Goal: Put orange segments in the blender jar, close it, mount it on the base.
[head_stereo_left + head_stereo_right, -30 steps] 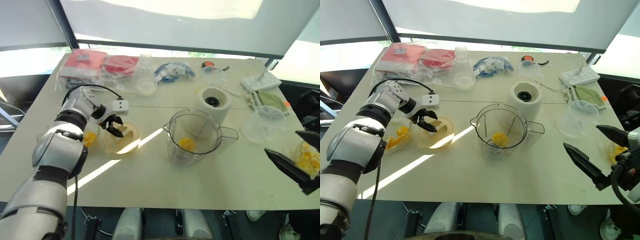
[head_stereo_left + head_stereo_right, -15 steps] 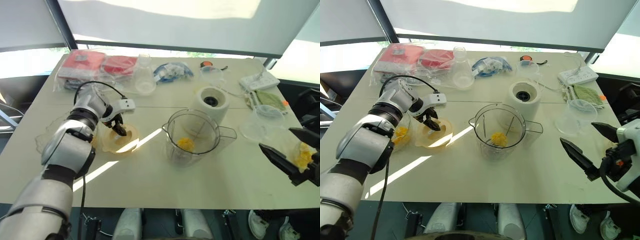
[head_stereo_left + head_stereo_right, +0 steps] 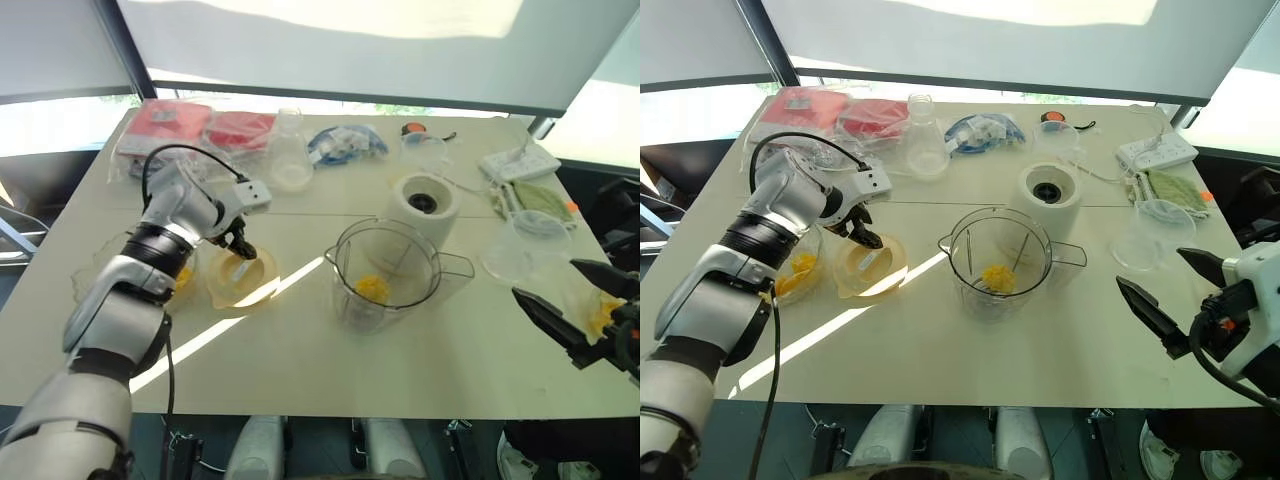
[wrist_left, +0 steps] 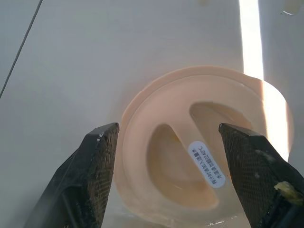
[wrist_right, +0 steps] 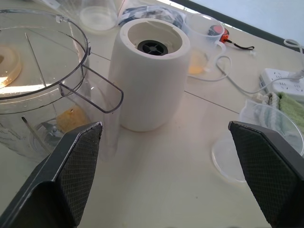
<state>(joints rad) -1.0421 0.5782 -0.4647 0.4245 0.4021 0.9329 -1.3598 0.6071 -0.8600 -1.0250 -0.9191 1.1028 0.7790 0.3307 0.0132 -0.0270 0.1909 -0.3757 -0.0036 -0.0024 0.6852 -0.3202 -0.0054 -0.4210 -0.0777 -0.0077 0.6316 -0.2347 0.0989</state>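
The blender jar (image 3: 386,274) stands upright near the middle of the tabletop (image 3: 330,370), its mouth uncovered, its handle (image 3: 458,268) pointing toward the robot's right, and a few orange segments (image 3: 372,288) lie at its bottom beside the blade. Just behind it, almost touching its far right side, stands the base (image 3: 425,207), a cream-white cylinder with the dark socket in its top facing up. To the robot's left of the jar a pale peach lid (image 3: 241,278) lies flat on the tabletop, a small white sticker on its recessed middle. The left gripper (image 3: 240,246) hangs over the far edge of this lid, pointing steeply down, and in the left wrist view its two black fingers (image 4: 92,180) stand partly open over the lid with its recessed middle between them and no contact visible. Beside the lid, nearer the left edge, a shallow clear bowl (image 3: 795,272) holds more orange pieces. The right gripper (image 3: 1170,296) hovers near the right front corner of the tabletop, pointing roughly level toward the jar and base, its fingers (image 5: 66,175) fully apart and empty. Behind it sits another clear bowl (image 3: 525,245), and farther back lie a green cloth (image 3: 545,197) and a white power strip (image 3: 522,162). Along the far edge rest a clear flask (image 3: 291,150) and red packets in plastic bags (image 3: 195,130).
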